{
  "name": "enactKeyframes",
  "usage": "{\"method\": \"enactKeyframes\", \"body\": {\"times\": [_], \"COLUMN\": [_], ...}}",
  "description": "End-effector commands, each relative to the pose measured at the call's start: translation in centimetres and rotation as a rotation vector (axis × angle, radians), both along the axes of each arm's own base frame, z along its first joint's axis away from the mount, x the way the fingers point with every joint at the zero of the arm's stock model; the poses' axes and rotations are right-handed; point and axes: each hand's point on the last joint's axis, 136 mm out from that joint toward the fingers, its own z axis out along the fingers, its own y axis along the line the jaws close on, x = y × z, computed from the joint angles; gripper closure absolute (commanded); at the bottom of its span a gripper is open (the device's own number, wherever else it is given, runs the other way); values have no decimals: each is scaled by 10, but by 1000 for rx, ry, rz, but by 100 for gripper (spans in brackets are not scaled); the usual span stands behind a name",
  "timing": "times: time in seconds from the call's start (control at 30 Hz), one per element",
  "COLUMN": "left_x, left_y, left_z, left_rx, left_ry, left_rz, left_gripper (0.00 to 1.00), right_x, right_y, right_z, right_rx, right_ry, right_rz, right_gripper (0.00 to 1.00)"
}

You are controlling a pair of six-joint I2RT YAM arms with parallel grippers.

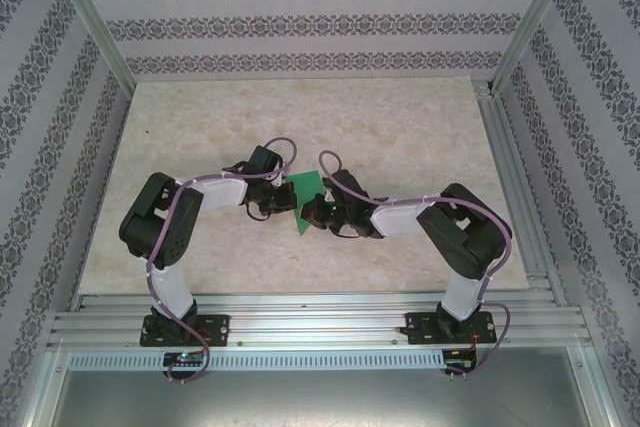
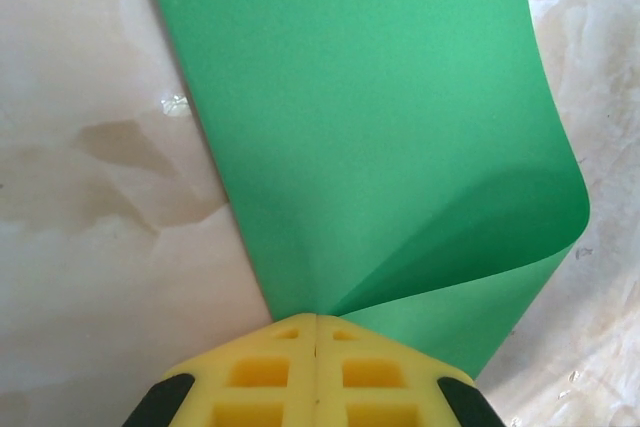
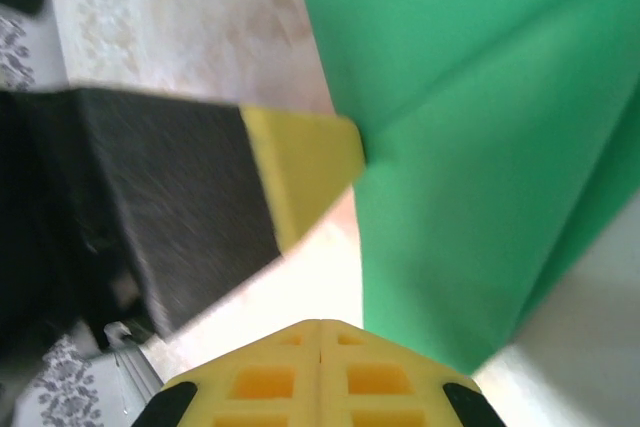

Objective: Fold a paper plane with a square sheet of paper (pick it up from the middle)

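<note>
The tabletop (image 1: pixel 420 127) is a pale beige slab with faint marbled veining, bordered by metal rails (image 1: pixel 320 317) along its near and right edges. Close up, its surface shows a brownish blotch (image 2: pixel 130 147) and a small shiny speck (image 2: pixel 173 103). A green paper (image 1: pixel 305 199) is near the middle; whether it rests on the surface cannot be told.

The square sheet of paper (image 2: pixel 380 127) is bright green, fingertips (image 2: pixel 262 379) yellow, table (image 1: pixel 400 117) marbled beige
</note>
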Motion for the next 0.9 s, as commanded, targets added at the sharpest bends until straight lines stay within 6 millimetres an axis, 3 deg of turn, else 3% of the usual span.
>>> {"method": "enactKeyframes", "body": {"times": [0.0,0.37,0.43,0.67,0.73,0.87], "left_x": [-11,-12,-12,-12,-12,-12], "left_y": [14,14,14,15,15,15], "left_z": [-24,-25,-25,-25,-25,-25], "left_rx": [113,119,120,124,125,124], "left_ry": [40,41,39,40,39,39], "left_rz": [6,8,9,12,14,14], "left_gripper": [100,100,100,100,100,100], "right_x": [-16,-33,-32,-27,-28,-35], "right_y": [7,-9,-6,5,4,1], "right_z": [-1,-50,-47,-6,-6,-28], "right_rx": [20,-84,-71,-19,-35,-82], "right_ry": [15,130,124,5,3,59], "right_rz": [40,17,24,72,80,89], "right_gripper": [99,99,99,99,99,99]}}
